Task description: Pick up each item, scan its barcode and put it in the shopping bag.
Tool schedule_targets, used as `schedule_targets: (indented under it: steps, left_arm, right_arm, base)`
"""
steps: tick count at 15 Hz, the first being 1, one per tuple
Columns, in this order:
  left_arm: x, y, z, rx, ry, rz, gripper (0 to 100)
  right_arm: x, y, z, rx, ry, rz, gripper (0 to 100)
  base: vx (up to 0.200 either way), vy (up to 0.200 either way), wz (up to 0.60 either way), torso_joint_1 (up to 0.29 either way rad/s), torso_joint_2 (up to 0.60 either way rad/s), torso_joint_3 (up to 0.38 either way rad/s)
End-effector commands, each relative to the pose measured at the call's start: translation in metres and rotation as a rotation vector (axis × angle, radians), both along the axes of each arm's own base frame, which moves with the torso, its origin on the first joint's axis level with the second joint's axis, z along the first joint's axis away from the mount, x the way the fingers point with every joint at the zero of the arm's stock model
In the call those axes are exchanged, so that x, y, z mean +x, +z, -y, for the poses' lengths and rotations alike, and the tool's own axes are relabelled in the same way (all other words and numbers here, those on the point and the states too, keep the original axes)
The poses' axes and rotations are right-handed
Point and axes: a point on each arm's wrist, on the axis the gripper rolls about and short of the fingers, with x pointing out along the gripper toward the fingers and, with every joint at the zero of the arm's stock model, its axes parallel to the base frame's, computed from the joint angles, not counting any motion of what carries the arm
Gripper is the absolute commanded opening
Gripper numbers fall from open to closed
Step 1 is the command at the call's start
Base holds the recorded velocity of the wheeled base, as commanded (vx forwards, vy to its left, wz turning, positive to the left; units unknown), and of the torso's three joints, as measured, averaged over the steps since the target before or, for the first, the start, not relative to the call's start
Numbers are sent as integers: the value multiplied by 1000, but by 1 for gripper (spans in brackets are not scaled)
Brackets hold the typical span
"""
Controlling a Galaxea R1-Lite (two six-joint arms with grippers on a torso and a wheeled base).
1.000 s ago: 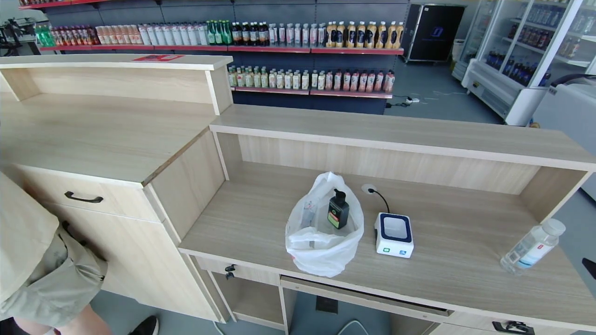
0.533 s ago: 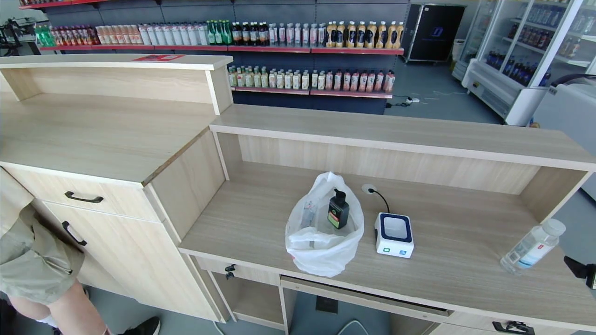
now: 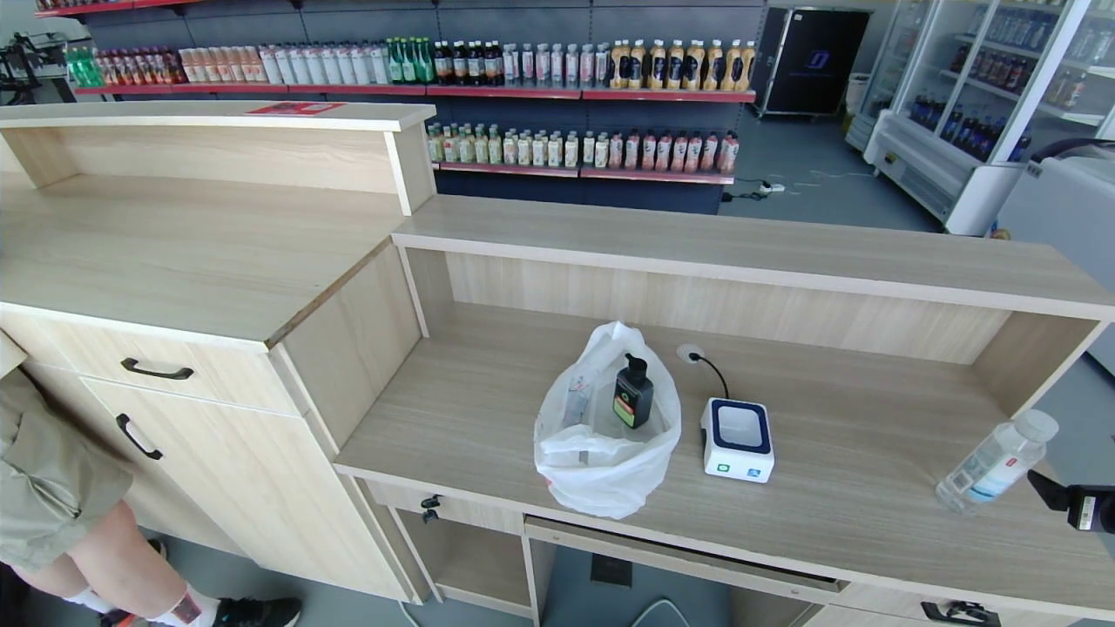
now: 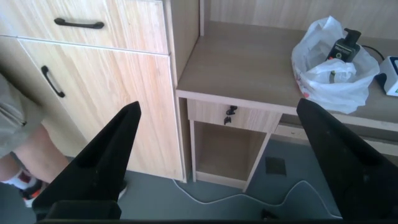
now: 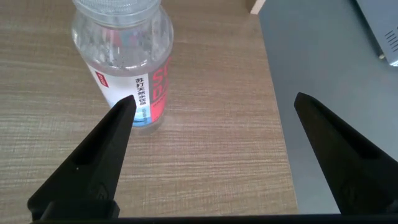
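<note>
while the left gripper [image 4: 217,106] hangs high, jaws wide and empty, the right gripper [image 5: 214,102] at lower right, equally spread, seems poised for the water bottle [image 5: 124,56] just ahead; farther, mid-frame, the scanner [image 3: 737,438] sits beside the shopping bag [image 3: 601,479], handy for bagging.

My right gripper [image 3: 1073,505] juts in at the head view's right edge, and most of it is cut off there. Up close, the water bottle [image 5: 124,56] is chopped at the cap by the picture's edge. Over in the shopping bag [image 3: 607,461], the pump bottle [image 3: 633,396] has its base sunk behind plastic folds. A pale shape [image 3: 577,399] beside it is too veiled to name. The scanner [image 4: 392,67] is clipped by the left wrist picture's edge.
</note>
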Motion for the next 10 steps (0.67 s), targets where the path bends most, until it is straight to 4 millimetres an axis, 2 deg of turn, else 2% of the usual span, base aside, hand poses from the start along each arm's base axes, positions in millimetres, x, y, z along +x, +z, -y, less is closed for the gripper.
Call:
schedule_targets:
  steps: [1,8,10]
  left_arm:
    - [0,0,0,0,-1,0,100]
    - [0,0,0,0,1,0,100]
    - [0,0,0,0,1,0,100]
  right_arm:
    - [6,-5,0,1,10,-3,100]
    - [16,-18,-6,21,42,-19,100]
    - [19,-16,-5,14,46,-10,100]
  base:
    - [0,0,0,0,0,0]
    - [0,0,0,0,0,0]
    - [0,0,0,0,0,0]
